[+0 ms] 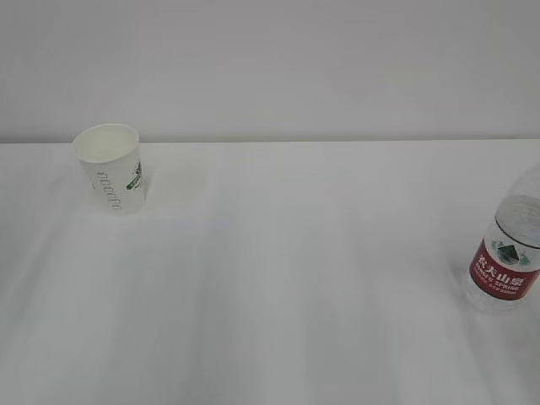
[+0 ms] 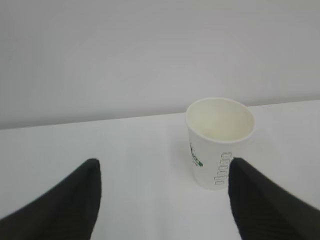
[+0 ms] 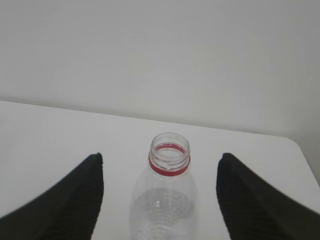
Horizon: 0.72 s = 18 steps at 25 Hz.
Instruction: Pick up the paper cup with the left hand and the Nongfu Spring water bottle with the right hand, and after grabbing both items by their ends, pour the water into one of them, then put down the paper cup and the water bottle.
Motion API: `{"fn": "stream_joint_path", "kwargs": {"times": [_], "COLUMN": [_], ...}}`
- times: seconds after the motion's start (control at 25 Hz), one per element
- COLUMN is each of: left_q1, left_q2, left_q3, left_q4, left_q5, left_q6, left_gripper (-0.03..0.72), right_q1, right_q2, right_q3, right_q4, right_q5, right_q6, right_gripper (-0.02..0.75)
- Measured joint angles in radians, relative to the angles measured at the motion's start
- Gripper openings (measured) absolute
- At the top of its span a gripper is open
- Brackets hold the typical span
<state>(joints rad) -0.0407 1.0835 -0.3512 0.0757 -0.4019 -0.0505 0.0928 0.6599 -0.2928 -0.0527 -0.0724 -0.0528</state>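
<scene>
The paper cup (image 1: pixel 110 169) stands upright on the white table at the back left, white with a green logo and grey lettering. In the left wrist view the cup (image 2: pixel 220 142) sits ahead of my left gripper (image 2: pixel 164 162), close to the right finger (image 2: pixel 260 200), and looks empty. That gripper is open and holds nothing. The Nongfu Spring water bottle (image 1: pixel 506 257) stands at the right edge with its red label facing me. From the right wrist it shows uncapped, its red-ringed neck (image 3: pixel 169 160) centred between the fingers of my open right gripper (image 3: pixel 160 156), with no contact. Neither gripper shows in the exterior view.
A plain pale wall (image 1: pixel 270 67) rises behind the table's back edge. The white tabletop (image 1: pixel 295 278) stretches between cup and bottle. The table's right corner (image 3: pixel 295 145) lies just past the bottle.
</scene>
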Motion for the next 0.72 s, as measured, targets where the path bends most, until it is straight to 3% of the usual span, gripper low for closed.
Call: {"fn": "stream_joint_path", "kwargs": {"times": [0.72], "left_q1": [-0.004], "left_q2": [0.368], "left_q3": [0.020], "left_q4": [-0.043], "left_q5": [-0.256], "left_q6": [0.000], "left_gripper": [0.579], "right_q1": [0.000], "right_q2": [0.280], "right_q3": [0.030], "right_q4": [0.010], "right_q5": [-0.216], "right_q6": [0.006], "right_gripper": [0.534]}}
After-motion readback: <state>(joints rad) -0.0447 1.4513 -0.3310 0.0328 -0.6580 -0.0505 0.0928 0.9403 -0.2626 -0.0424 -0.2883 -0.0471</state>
